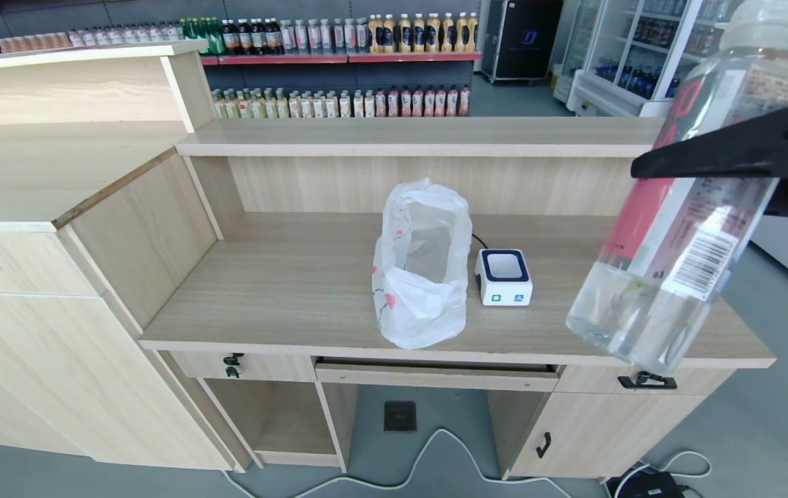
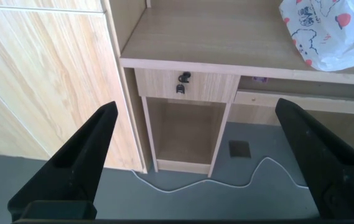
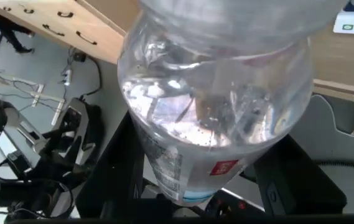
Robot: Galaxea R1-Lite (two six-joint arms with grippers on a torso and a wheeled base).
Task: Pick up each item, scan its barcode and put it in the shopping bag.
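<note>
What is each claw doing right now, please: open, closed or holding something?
Left claw: open, holding nothing.
Right claw: closed on the water bottle.

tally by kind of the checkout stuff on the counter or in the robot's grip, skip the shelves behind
clear bottle: 1
shopping bag: 1
barcode scanner: 1
total: 3
</note>
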